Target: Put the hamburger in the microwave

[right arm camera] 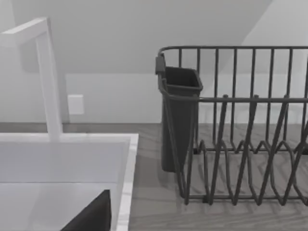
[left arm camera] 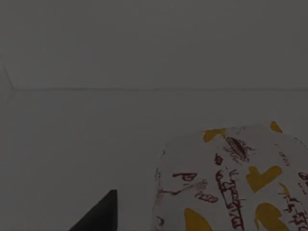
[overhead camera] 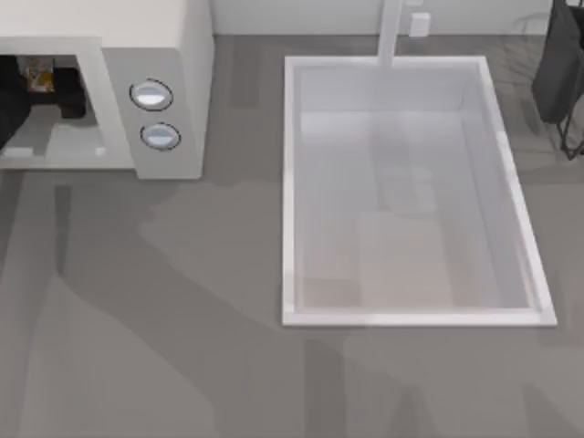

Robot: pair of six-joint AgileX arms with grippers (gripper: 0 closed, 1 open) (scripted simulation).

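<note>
- From above, the microwave (overhead camera: 151,87) stands at the table's left, and my left arm reaches into its cavity, where the hamburger (overhead camera: 38,73) peeks out just beyond the dark arm. Right of it lies the sink (overhead camera: 292,182).
- The left wrist view is dim: the hamburger (left arm camera: 231,183) rests on the cavity floor just ahead of the left pincer; whether its fingers are apart, I cannot tell.
- The right wrist view has a dish rack (right arm camera: 240,130) beside the sink (right arm camera: 125,163) and tap (right arm camera: 48,77); the right arm is parked at the far right.

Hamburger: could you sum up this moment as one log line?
hamburger: inside microwave cavity | left end effector: reaching into cavity beside it | right arm: parked near dish rack, beyond sink
</note>
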